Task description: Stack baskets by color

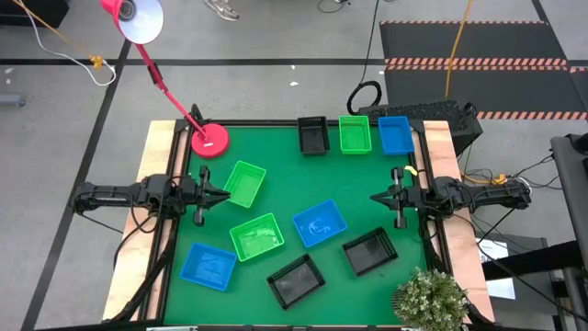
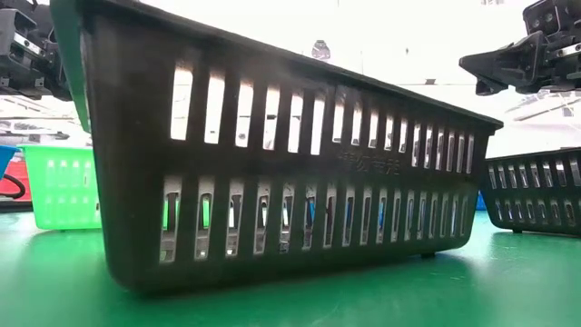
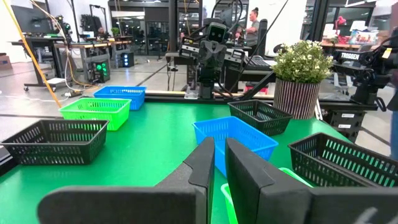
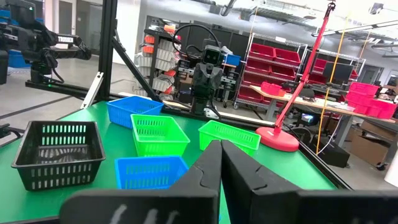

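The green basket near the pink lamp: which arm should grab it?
Probably the left. The left gripper sits right beside that green basket, fingers pointing at it. The right gripper waits across the table, far from it, with a blue basket nearer.

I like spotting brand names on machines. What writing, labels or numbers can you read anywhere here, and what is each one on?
"TROSSEN": white letters on the dark robot arm in the room behind the table, left wrist view.
"TROSSEN": on another dark arm in the background, right wrist view.
Raised lettering on the side of the black basket, low view: too faint to read.
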